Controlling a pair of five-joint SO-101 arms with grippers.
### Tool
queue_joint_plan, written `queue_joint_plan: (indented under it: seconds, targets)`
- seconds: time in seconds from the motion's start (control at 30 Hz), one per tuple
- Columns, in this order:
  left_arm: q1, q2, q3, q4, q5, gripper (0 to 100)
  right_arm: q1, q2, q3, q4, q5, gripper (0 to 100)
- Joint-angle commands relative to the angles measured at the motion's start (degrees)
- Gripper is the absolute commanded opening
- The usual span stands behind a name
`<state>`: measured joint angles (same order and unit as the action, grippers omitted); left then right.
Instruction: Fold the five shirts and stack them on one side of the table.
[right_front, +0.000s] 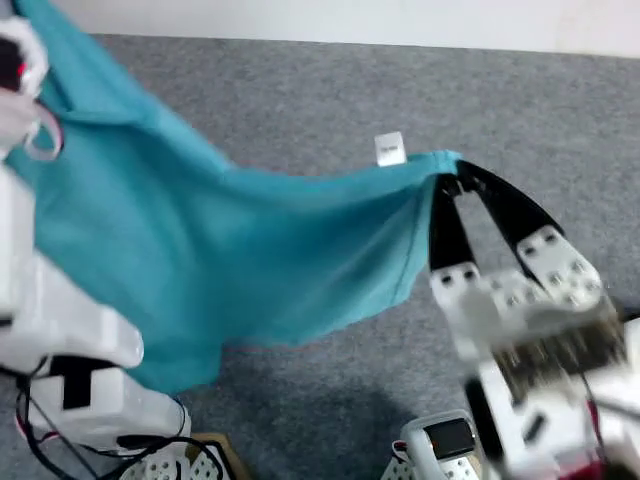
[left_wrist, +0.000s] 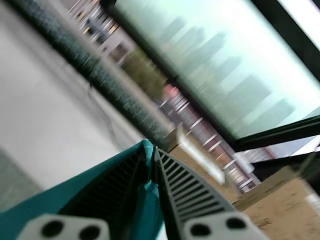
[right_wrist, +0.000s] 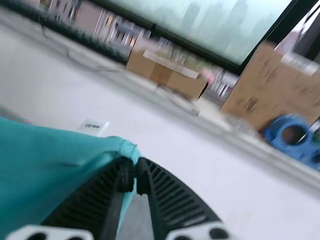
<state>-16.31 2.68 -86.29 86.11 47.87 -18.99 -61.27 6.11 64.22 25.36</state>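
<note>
One shirt (right_front: 250, 250) hangs pinched between left claw (left_wrist: 151, 150) and right claw (right_front: 456, 183)

High view: teal fabric shirt (right_front: 230, 250) runs off the top-left corner, lower-left part hidden behind white plastic left arm (right_front: 60, 330), itself cut by the left edge. White right arm (right_front: 540, 350) blurred. Small white label (right_front: 390, 149): print unreadable.

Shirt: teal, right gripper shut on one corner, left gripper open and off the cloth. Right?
No. The left gripper is shut on the shirt too: the left wrist view shows teal cloth pinched in it. The rest holds: teal, with the right gripper shut on one corner.
</note>
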Motion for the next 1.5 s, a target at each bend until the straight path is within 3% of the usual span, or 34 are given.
queue_joint_plan:
  seconds: [0.0, 0.63, 0.9, 1.07, 1.2, 1.37, 1.47]
  targets:
    - [-1.98, 6.81, 1.71, -0.35, 0.35, 1, -0.31, 6.55, 1.27, -1.36, -0.70, 0.7]
    - [-1.80, 46.02, 1.27, -28.75, 0.44, 1, 1.54, 40.48, 12.18, -41.80, -0.35, 0.7]
    - [-2.15, 53.67, 1.27, -30.33, 0.44, 1, 3.30, 52.09, 11.65, -46.73, -0.35, 0.7]
    - [-2.15, 53.76, -2.24, -17.93, -0.62, 1, 3.47, 52.26, 12.09, -45.14, -0.35, 0.7]
    - [-1.89, 53.49, -9.89, -1.23, -7.65, 1, 3.12, 52.09, 11.74, -38.81, -0.62, 0.7]
    - [-2.07, 49.54, -9.01, 14.33, -9.23, 1, 3.03, 48.31, 12.97, -33.80, -0.62, 0.7]
    - [-4.53, 49.63, -8.57, 16.09, -9.23, 1, 2.95, 43.38, 17.10, -31.60, -0.70, 0.7]
